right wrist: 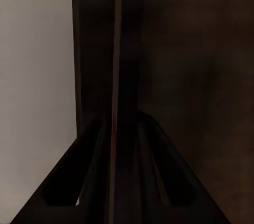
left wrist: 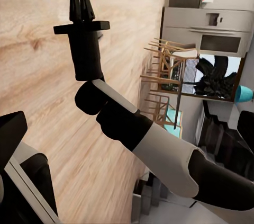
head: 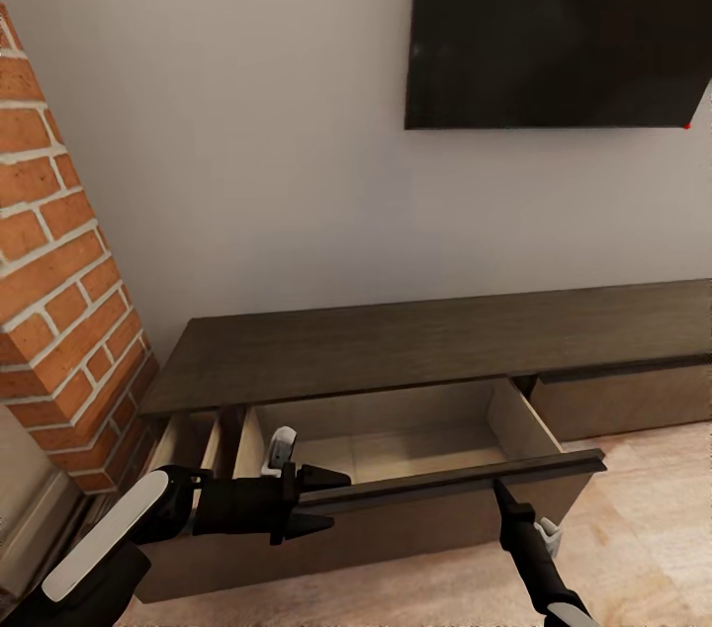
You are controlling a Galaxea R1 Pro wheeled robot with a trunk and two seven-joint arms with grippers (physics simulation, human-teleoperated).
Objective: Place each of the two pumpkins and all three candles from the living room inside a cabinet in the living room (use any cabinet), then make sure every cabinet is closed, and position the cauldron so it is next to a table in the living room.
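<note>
The dark-brown cabinet (head: pixel 415 350) sits at six o'clock under the TV (head: pixel 559 19), one drawer (head: pixel 435 484) open; the right gripper (head: pixel 502 493), jaws pressed together, touches its stiff handleless front, likely best pushed flat, while the left gripper's (head: pixel 331 500) jaws look spread

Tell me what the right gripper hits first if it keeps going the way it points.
The right gripper points up at the open drawer's front panel; its tips seem already at that dark edge, so it likely meets that first.

Head camera above cabinet (head: pixel 415 350), wrists close
</note>
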